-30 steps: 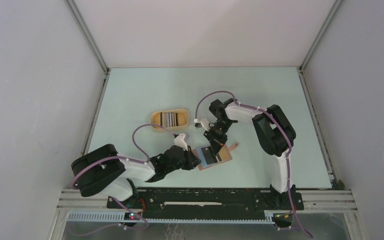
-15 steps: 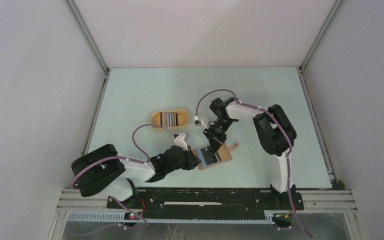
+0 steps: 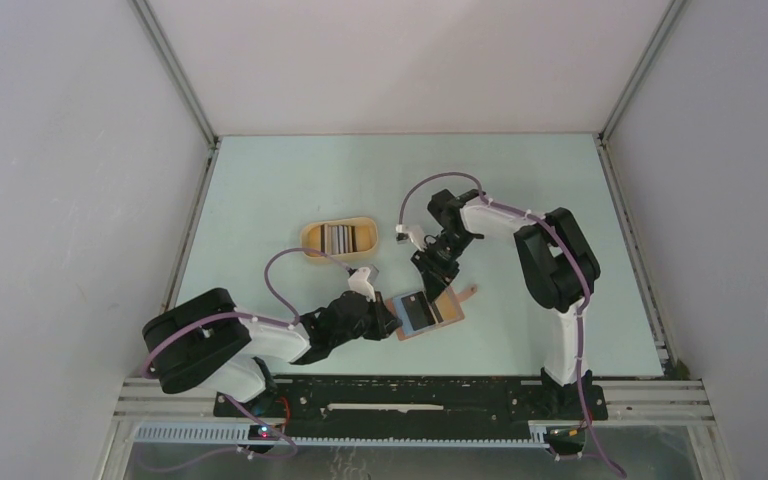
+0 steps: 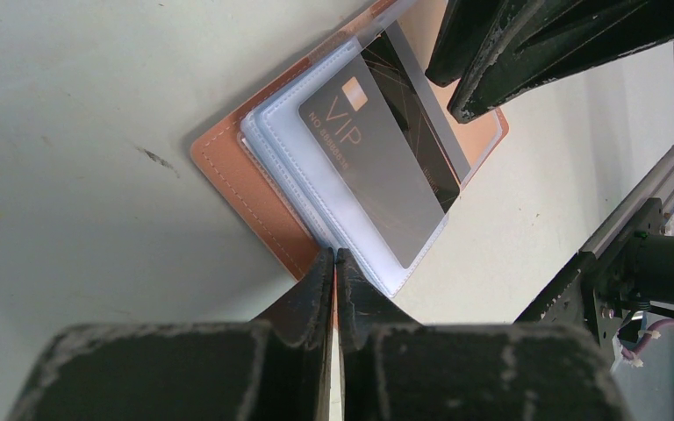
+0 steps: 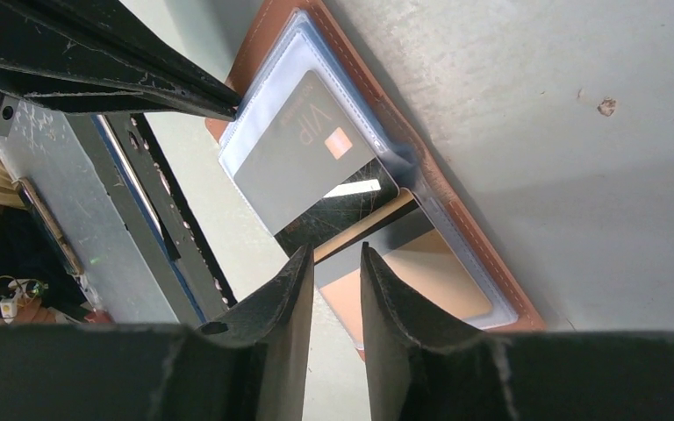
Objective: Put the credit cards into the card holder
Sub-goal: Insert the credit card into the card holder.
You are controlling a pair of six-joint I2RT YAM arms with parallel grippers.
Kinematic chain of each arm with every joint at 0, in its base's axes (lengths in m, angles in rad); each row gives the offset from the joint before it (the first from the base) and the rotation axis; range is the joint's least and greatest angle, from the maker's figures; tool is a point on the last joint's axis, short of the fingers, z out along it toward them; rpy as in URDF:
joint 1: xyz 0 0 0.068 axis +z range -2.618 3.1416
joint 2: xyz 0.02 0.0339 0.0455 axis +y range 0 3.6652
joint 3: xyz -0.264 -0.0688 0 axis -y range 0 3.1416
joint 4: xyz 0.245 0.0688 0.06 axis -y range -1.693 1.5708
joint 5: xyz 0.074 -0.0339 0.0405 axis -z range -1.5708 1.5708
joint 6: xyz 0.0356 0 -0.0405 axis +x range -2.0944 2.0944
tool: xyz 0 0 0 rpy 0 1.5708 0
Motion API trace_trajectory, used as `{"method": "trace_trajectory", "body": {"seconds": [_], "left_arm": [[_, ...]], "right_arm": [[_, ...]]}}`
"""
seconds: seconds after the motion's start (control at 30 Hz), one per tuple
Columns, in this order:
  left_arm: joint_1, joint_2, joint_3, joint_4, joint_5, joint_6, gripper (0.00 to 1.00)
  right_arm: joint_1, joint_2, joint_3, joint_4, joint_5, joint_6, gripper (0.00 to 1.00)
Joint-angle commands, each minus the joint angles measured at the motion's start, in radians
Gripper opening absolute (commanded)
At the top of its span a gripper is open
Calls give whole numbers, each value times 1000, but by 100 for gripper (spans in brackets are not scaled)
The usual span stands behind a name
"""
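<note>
The reddish-brown card holder (image 3: pixel 447 318) lies open on the table near the front middle, its clear sleeves up. A dark grey credit card (image 4: pixel 377 167) marked VIP sits slid into one sleeve (image 5: pixel 303 153). My left gripper (image 4: pixel 334 254) is shut on the holder's near-left edge (image 3: pixel 388 320), with a thin sliver of brown cover between its fingers. My right gripper (image 5: pixel 333 254) hovers just above the holder's other half (image 3: pixel 436 278). Its jaws stand slightly apart with nothing between them, close to the card's dark end. More credit cards (image 3: pixel 339 238) lie in the yellow tray.
The yellow oval tray (image 3: pixel 307 238) stands behind and to the left of the holder. The holder's snap tab (image 3: pixel 469 292) sticks out to the right. The black and metal front rail (image 5: pixel 132 219) runs just beyond the holder's near side.
My right gripper has opened and let go of the VIP card, which stays in the sleeve, and it has drawn back slightly up and to the right. The left gripper has not moved.
</note>
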State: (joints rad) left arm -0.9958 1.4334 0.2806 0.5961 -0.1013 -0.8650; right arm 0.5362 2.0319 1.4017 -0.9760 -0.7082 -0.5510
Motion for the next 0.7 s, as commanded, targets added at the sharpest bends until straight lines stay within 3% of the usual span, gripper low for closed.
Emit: {"method": "trace_trajectory", "body": {"seconds": [0.0,0.67], "left_arm": [[-6,8,34,10,-3,9,6],[-6,19,43,13,7,17,6]], "right_arm": [[4,1,13,-11,-19,6,35],[15,53,22,-23,-72,29,42]]}}
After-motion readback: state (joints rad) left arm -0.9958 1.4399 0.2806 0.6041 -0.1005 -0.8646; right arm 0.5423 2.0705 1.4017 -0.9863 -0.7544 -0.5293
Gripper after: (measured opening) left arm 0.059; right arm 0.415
